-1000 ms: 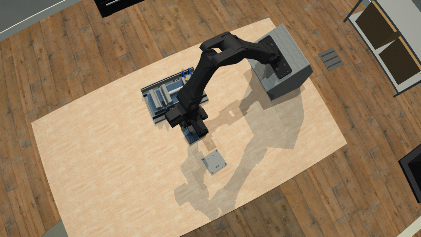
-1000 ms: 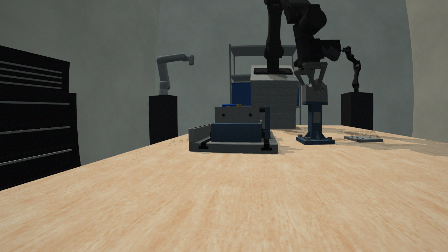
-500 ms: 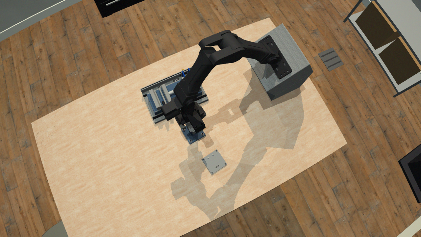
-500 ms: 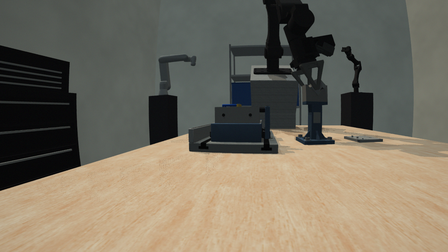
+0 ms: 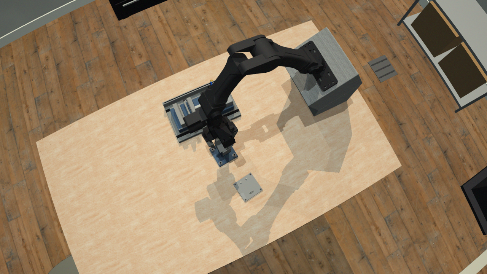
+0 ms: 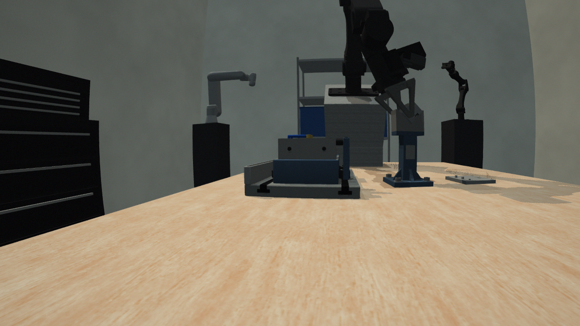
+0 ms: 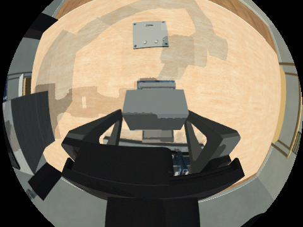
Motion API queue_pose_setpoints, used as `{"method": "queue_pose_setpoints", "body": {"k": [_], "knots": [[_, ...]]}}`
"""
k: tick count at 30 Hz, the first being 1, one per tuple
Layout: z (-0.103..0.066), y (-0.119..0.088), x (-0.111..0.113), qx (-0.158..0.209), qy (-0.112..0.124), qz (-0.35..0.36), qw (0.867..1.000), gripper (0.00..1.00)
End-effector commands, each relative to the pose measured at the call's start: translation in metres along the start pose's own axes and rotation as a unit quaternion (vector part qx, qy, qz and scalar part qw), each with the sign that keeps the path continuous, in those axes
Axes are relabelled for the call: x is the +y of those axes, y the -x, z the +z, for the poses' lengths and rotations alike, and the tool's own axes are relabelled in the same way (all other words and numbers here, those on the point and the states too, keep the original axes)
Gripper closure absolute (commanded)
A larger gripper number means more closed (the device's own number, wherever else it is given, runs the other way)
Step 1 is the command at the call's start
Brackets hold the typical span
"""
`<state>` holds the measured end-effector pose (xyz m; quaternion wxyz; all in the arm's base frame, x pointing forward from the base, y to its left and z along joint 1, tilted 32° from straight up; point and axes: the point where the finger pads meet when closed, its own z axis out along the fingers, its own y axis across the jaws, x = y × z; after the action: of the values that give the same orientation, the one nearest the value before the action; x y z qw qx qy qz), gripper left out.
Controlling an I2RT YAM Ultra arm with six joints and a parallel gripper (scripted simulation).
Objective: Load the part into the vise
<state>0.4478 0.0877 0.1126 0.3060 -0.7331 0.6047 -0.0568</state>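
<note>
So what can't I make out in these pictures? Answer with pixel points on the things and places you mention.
- The slot of the block [image 7: 154, 101]: not visible in the wrist view; the sides turned away from the camera are hidden.
- Whether the gripper [image 5: 221, 144] [image 6: 405, 115] [image 7: 154, 111] squeezes the block: finger contact is too fine to judge in the wrist view.
- Part of the vise [image 5: 180, 137] [image 6: 302, 191] [image 7: 181, 164]: behind the arm [image 5: 221, 88] [image 6: 377, 28], top view.
- The arm's upper part: cut off by the exterior view's top edge.
</note>
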Motion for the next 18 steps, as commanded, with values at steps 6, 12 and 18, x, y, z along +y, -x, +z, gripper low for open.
{"method": "queue_pose_setpoints", "body": {"k": [6,12,18], "knots": [[-0.004,0.006,-0.008,-0.05,-0.005,-0.008,0.999,0.19],[-0.004,0.006,-0.008,-0.077,-0.006,-0.008,0.997,0.19],[-0.004,0.006,-0.008,-0.097,-0.005,-0.008,0.995,0.19]]}}
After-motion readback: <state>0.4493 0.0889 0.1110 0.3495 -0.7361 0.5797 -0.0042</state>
